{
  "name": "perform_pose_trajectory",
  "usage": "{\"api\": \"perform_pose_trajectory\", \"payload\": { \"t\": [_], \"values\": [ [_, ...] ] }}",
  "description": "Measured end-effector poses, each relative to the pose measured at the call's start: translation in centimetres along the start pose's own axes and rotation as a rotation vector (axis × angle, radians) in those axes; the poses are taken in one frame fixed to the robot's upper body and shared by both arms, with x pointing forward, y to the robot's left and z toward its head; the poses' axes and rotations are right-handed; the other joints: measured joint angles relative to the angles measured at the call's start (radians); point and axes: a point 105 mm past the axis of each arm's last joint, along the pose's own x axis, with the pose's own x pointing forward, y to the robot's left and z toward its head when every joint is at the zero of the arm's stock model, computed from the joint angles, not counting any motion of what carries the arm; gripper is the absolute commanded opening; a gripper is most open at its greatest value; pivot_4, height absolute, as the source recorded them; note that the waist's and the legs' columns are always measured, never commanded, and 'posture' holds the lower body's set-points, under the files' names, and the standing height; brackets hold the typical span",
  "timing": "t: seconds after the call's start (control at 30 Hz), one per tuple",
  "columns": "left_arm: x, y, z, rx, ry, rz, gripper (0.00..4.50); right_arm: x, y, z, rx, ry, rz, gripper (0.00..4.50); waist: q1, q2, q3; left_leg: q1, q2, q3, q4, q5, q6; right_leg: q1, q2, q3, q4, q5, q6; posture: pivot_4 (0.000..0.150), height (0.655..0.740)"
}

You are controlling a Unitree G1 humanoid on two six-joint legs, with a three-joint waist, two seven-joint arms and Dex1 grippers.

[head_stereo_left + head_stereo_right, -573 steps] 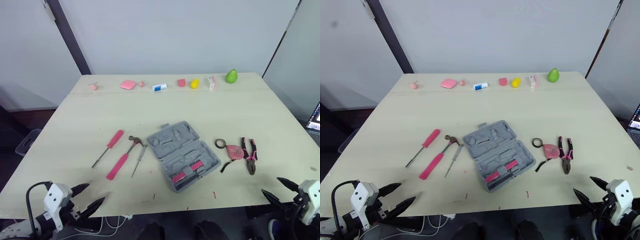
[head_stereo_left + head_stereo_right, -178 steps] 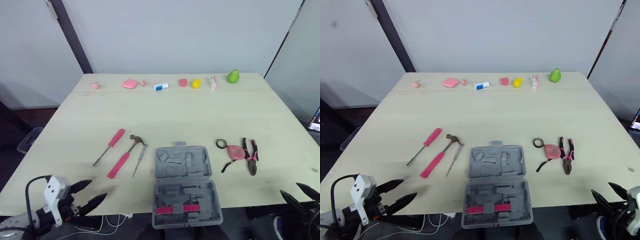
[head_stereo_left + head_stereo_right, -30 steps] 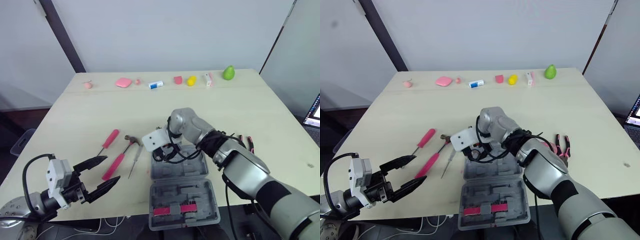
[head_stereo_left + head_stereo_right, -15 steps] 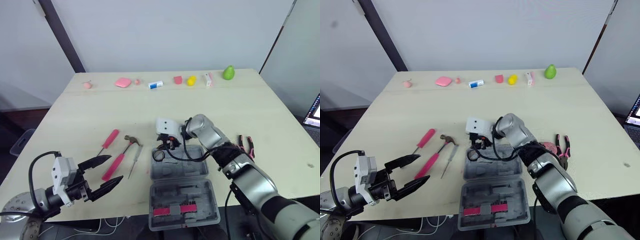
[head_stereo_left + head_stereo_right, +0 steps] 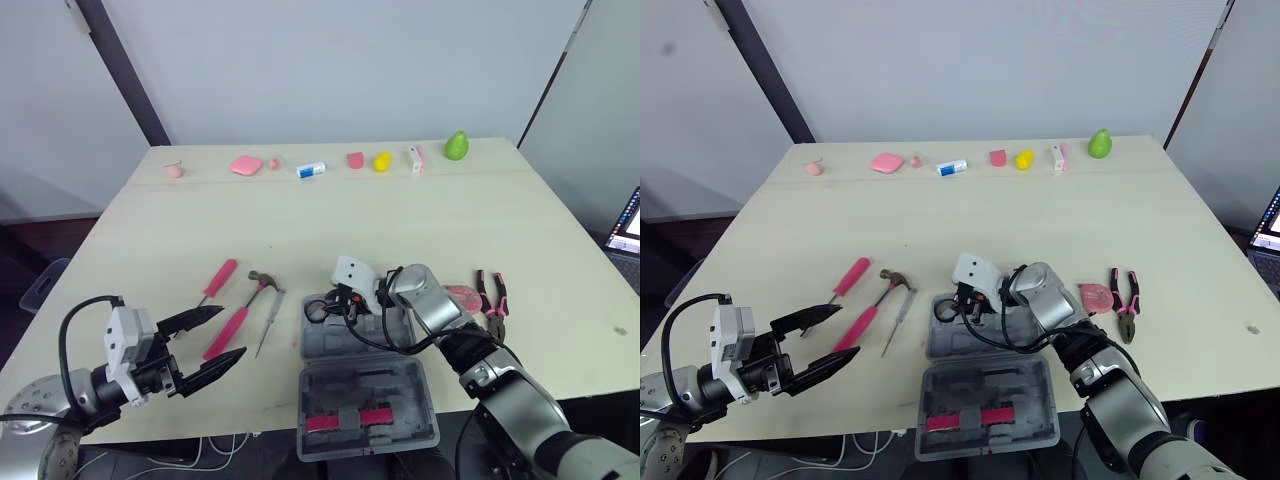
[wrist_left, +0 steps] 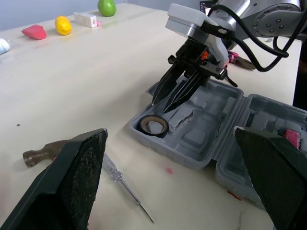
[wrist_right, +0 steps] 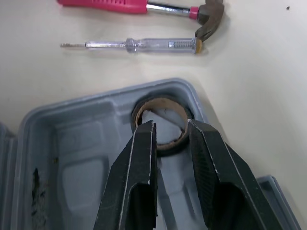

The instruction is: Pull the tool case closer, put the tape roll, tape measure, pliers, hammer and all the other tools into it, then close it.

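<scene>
**Operator:** What were the jaws doing?

**Spotter:** Your right gripper [image 7: 171,123] had its fingers a narrow gap apart, gripping nothing. The tape roll [image 7: 163,102] lay just past the tips, seated in the round recess at the far-left corner of the tool case [image 5: 360,385]. Your left gripper [image 5: 212,340] hung spread wide and empty over the near-left table [image 5: 300,220].

**Operator:** Why park the left one there?

**Spotter:** I'd judge it kept clear of the right arm yet close to the hammer [image 5: 240,320] and both screwdrivers (its likeliest next picks). The case lay open at the near edge, within reach of both arms.

**Operator:** Which view did you trust?

**Spotter:** From the head, your wrist housing covered the fingertips. The right wrist view gave the gap and the seated roll. The left wrist view gave the side-on angle, with the fingers slanting down beside the roll. The head view placed the tape measure [image 5: 465,298] and pliers [image 5: 495,300], right of the case.
</scene>
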Motion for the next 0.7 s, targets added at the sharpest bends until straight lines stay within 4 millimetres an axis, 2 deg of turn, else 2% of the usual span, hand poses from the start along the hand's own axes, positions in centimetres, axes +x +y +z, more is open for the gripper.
{"api": "perform_pose_trajectory", "payload": {
  "t": [0.2, 0.47, 0.57, 0.7],
  "values": [
    [0.0, 0.2, 0.0, -0.001, -0.003, 0.003, 4.50, 0.6, 0.1, -1.5, 0.057, 0.036, -0.010, 1.08, 0.001, 0.000, 0.000, 0.000, 0.000, 0.000, 0.000, 0.000, 0.000, 0.000, 0.000, 0.000, 0.000, 0.000, 0.000, 0.150, 0.7400],
    [0.2, 0.2, 0.0, 0.000, -0.004, -0.001, 4.50, 0.5, 0.1, -1.7, 0.072, 0.051, -0.017, 1.08, 0.001, 0.000, 0.000, 0.001, 0.000, 0.000, 0.000, 0.000, 0.000, 0.001, 0.000, 0.000, 0.000, 0.000, 0.000, 0.150, 0.7400],
    [0.3, 0.2, 0.0, -0.002, -0.005, -0.004, 4.50, 0.3, 0.2, -0.6, 0.093, -0.003, -0.019, 1.08, 0.001, 0.000, 0.000, 0.000, 0.000, 0.000, 0.000, 0.000, 0.000, 0.001, 0.000, 0.000, 0.000, 0.000, 0.000, 0.150, 0.7400],
    [0.4, 0.1, -0.1, -0.004, -0.006, -0.008, 4.50, -1.2, -0.3, 2.3, 0.079, -0.156, -0.059, 1.08, 0.002, 0.000, 0.000, 0.000, 0.000, 0.000, 0.000, 0.000, 0.000, 0.001, 0.000, 0.000, -0.001, 0.000, 0.000, 0.150, 0.7400]
  ]
}}
